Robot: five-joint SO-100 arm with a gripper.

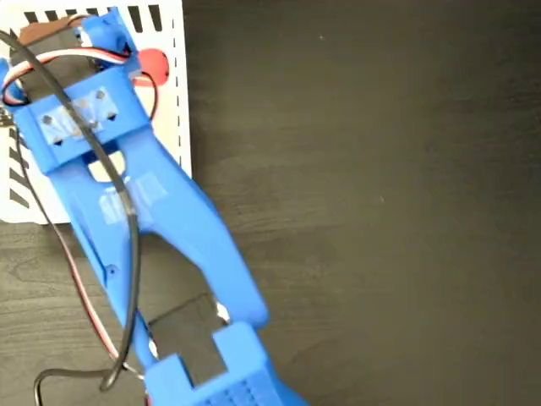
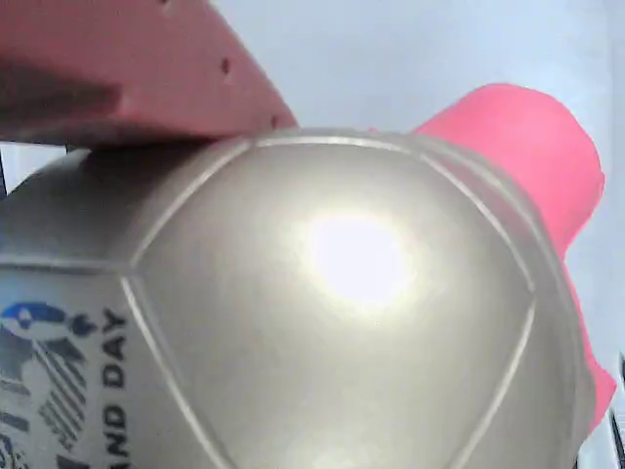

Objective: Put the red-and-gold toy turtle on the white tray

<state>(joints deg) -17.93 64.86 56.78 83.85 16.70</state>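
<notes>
Item one: the blue arm (image 1: 161, 228) you see in the fixed view reaches from the bottom edge to the white tray (image 1: 184, 127) at top left of the dark table (image 1: 363, 194).

Item two: the red-and-gold toy turtle (image 2: 332, 322) fills your wrist view over the tray's white. One finger (image 2: 127, 68) presses its shell; whether the gripper pinches it you cannot tell.

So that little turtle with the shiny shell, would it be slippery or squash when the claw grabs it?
The turtle probably is a bit slippery: its domed shell is glossy enough to throw a bright glare in the wrist view. The dome curves away from a finger lying against it, so it might squirt out under a hard pinch. Whether it squashes cannot be told; no dent shows.
</notes>
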